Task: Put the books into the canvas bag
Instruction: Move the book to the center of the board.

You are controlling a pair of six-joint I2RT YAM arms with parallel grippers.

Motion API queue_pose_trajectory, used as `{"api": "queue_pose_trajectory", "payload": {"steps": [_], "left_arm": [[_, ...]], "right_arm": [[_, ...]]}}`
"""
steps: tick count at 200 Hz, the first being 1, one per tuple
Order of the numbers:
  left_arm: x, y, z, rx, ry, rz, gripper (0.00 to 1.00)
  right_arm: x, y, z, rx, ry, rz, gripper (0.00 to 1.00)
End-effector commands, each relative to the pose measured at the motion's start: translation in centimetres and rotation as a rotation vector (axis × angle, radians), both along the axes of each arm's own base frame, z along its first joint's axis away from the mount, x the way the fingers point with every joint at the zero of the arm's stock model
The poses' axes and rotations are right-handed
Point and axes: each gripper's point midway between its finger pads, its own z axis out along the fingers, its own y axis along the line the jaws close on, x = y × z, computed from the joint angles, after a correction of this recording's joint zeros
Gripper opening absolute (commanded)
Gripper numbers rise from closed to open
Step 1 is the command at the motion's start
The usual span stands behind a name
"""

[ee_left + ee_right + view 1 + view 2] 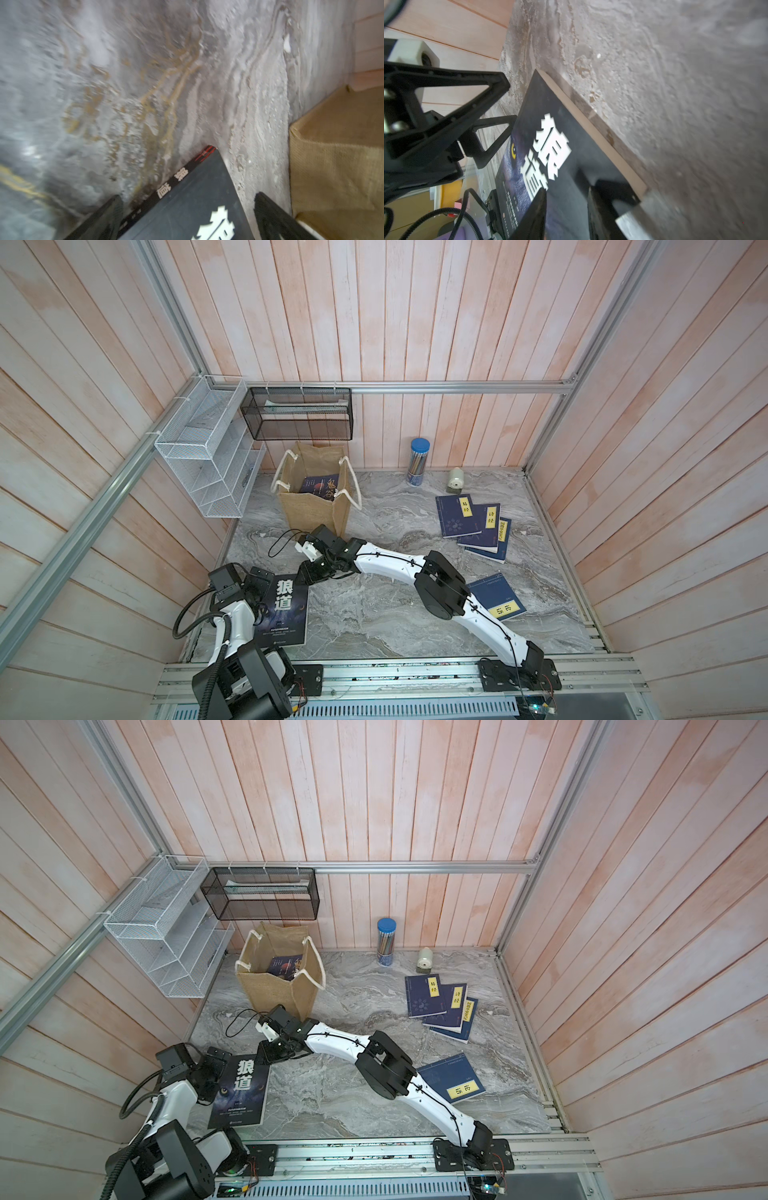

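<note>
**Black book on the desk, a claw at each of its bag-side corners**

The black book (286, 610), cover up, lies on the desk (374, 614) in front of the bag (309, 510), on the robot's side of it. The right claw (568, 193) is over the book's corner nearest the bag. It is partly open, with both fingers apart above the cover, and it has hold of nothing. The left claw (188, 196) is spread wide, with the book's spine-side corner lying between its fingers, ungripped. The bag stands upright with its mouth open and a dark book (322, 485) inside. Three navy books (457, 516) lie fanned and overlapping well to the bag's right. A lone navy book (498, 599) lies farther from the bag still, partly under the right arm.
</note>
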Motion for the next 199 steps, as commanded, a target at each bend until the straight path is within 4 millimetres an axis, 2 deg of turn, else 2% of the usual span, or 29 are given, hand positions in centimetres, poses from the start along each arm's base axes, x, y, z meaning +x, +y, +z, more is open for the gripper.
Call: {"api": "queue_pose_trajectory", "payload": {"steps": [1,44,69,102,151,176,199], "left_arm": [[-1.3,-4.4,-2.2,-0.158,0.054,-0.048,1.00],[-1.3,-8.7,-2.3,-0.175,0.063,-0.142,1.00],[-1.7,-11.4,-2.7,-0.188,0.084,-0.196,1.00],[-2.0,-16.3,-3.0,-0.215,0.109,-0.309,1.00],[-0.4,-22.4,-1.4,-0.219,0.095,-0.469,1.00],[0.4,-23.8,-0.9,-0.215,0.083,-0.523,1.00],[0.3,-24.1,-1.0,-0.199,0.085,-0.558,0.99]], "right_arm": [[2.1,-1.6,1.4,0.014,-0.047,-0.074,0.35],[4.8,-6.6,0.8,-0.020,-0.066,-0.170,0.34],[6.5,-10.6,-0.3,-0.040,-0.051,-0.252,0.34],[7.7,-14.6,-1.1,-0.068,-0.048,-0.315,0.34],[8.5,-17.8,-0.3,-0.105,-0.094,-0.352,0.34],[8.4,-19.3,0.0,-0.145,-0.107,-0.351,0.35],[7.6,-20.5,0.3,-0.164,-0.114,-0.351,0.39]]}}
